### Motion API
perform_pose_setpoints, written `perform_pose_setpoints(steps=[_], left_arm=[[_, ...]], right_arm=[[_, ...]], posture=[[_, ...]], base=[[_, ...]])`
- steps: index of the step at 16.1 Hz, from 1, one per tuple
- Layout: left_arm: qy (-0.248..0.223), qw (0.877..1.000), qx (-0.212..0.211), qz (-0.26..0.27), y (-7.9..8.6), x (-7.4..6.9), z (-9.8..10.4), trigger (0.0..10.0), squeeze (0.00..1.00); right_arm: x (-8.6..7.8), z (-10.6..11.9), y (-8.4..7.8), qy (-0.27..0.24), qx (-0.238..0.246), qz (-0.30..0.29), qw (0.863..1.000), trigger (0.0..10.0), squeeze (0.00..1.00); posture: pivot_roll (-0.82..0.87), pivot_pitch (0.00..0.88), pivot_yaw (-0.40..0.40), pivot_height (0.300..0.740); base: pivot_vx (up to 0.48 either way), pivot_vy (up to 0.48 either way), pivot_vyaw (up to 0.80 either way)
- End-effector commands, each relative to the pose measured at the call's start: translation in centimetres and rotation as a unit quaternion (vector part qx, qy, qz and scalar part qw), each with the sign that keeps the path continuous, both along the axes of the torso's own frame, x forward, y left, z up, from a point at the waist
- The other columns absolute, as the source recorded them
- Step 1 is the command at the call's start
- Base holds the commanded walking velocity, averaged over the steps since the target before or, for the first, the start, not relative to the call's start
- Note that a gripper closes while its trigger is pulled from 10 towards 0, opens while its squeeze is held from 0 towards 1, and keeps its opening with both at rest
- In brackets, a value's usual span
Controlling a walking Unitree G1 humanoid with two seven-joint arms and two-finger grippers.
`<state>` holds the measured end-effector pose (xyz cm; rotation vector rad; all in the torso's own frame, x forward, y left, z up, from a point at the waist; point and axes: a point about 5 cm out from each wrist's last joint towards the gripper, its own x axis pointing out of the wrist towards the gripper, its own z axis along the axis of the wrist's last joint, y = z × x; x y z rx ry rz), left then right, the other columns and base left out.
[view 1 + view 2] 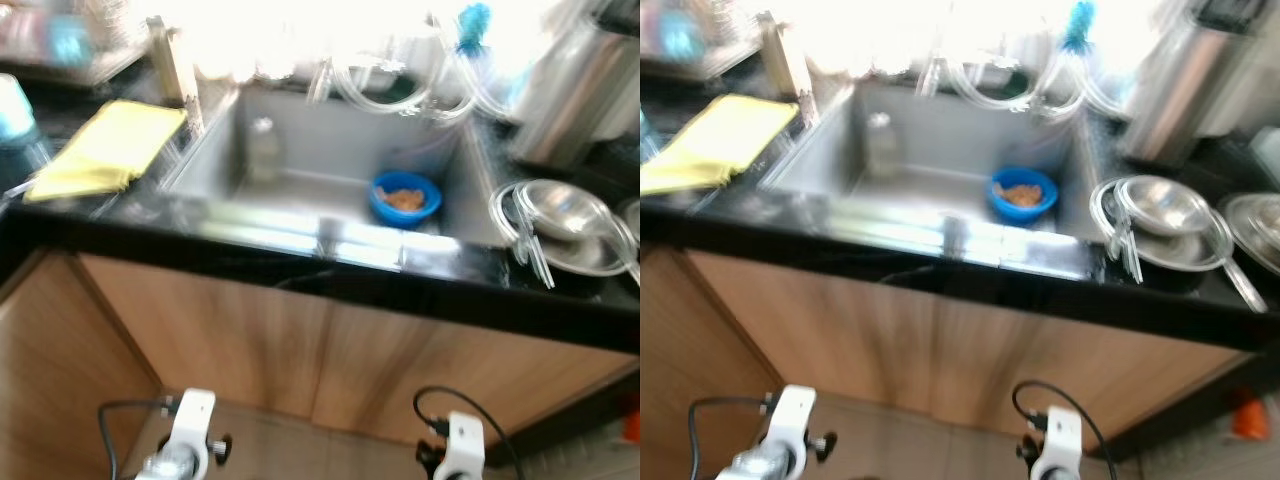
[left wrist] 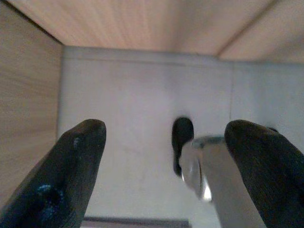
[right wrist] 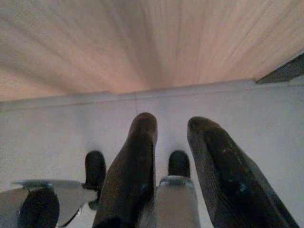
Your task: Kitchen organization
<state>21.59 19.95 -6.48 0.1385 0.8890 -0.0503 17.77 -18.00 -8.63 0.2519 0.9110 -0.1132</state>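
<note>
A black countertop (image 1: 300, 262) is holding a yellow cloth (image 1: 105, 150) lying at its left, and stacked steel pans (image 1: 565, 228) sitting at its right.

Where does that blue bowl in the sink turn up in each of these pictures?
Left eye view: the blue bowl sits at the sink's right back corner, right of centre.
Right eye view: the same bowl, nearer centre.
Left wrist view: floor and cabinet.
Right wrist view: floor and cabinet.
Shared landmark: the yellow cloth left of the sink.
</note>
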Motion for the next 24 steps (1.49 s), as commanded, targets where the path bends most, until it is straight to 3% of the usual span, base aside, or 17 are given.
perform_pose_setpoints(steps=[1, 13, 24], left_arm=[[0.018, 1.0, -0.005, -0.007, -0.56, -0.77, -0.56, 10.0, 0.0], [0.022, 0.999, -0.014, -0.025, -0.78, -0.94, -0.66, 10.0, 0.0], [0.03, 0.999, -0.013, -0.033, -0.91, -1.11, -0.78, 10.0, 0.0]], right_arm=[[-0.74, -0.27, -0.75, 0.013, -0.002, -0.014, 1.0, 10.0, 0.0], [-1.01, -0.36, -0.98, 0.016, -0.02, -0.024, 0.999, 10.0, 0.0], [-0.77, 0.04, -1.32, -0.029, -0.028, -0.062, 0.997, 10.0, 0.0]], posture=[[0.22, 0.108, -0.102, 0.736], [0.2, 0.074, -0.1, 0.736], [0.19, 0.067, -0.108, 0.736]], base=[[0.0, 0.0, 0.0], [0.0, 0.0, 0.0], [0.0, 0.0, 0.0]])
